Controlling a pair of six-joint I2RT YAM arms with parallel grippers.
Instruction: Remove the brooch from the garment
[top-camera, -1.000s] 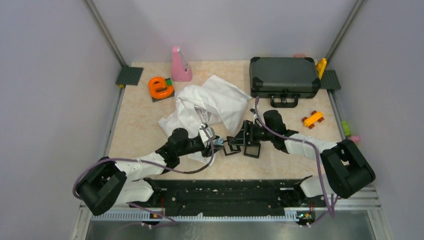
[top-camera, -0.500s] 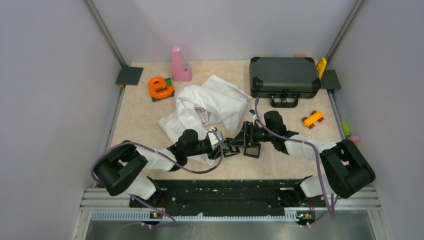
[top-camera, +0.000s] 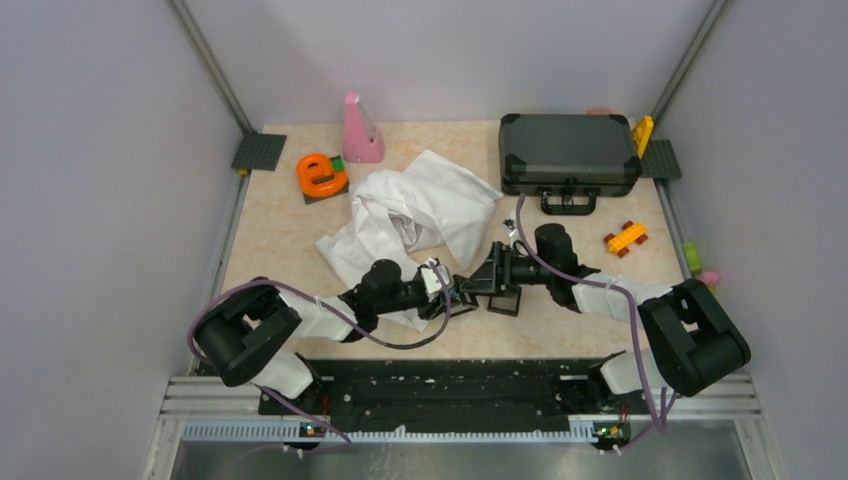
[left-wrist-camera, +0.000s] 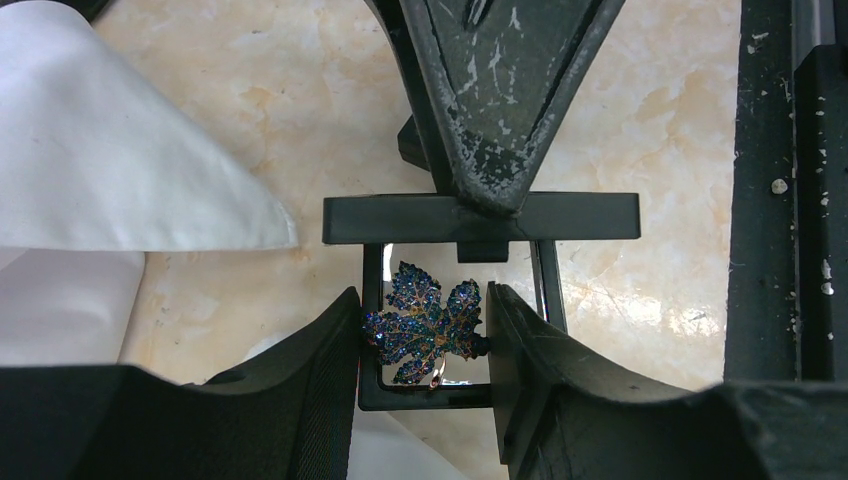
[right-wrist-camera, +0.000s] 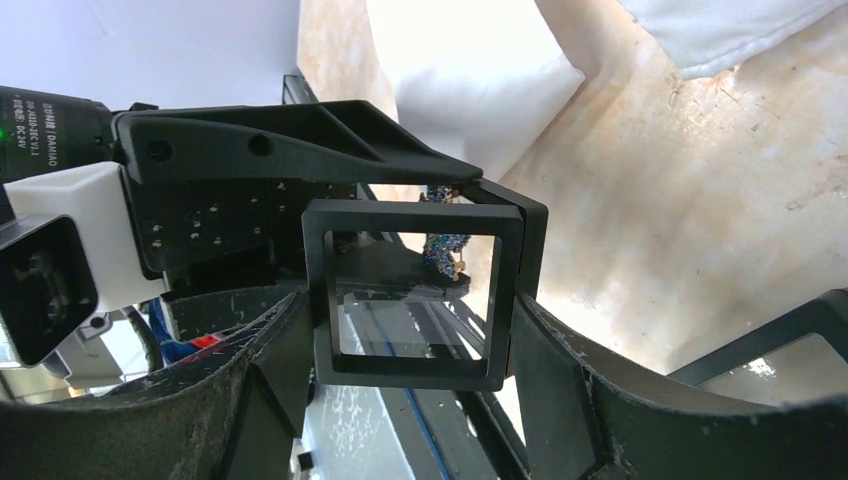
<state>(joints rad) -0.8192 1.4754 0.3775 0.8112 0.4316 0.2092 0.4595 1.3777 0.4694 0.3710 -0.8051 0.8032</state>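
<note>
A: Where is the brooch, please? In the top camera I cannot find it.

B: There it is too small to see. The top view shows you only the two arms meeting tip to tip on the counter (top-camera: 270, 230), just beside the near edge of the garment (top-camera: 440, 195). Look at your left wrist view instead. The brooch (left-wrist-camera: 425, 325) is a leaf with blue stones and a little gold. Your left hand (left-wrist-camera: 423, 300) is closed on it, one finger on each side. It is apart from the garment.

A: And my right hand?

B: Your right hand (right-wrist-camera: 412, 305) grips a black square frame (right-wrist-camera: 412, 213) with a clear window, and the fingers press its two sides. Only the right wrist view shows this grip from the front. In the left wrist view you see that frame from its edge, and a second frame (left-wrist-camera: 420, 398) sits behind the brooch. I cannot tell if the brooch touches its window.

A: Is any writing readable?

B: Yes, in the right wrist view, on the black housing (right-wrist-camera: 55, 130) of your left arm, you can read "DAMIAO". The other small lines there I cannot read with certainty.
</note>
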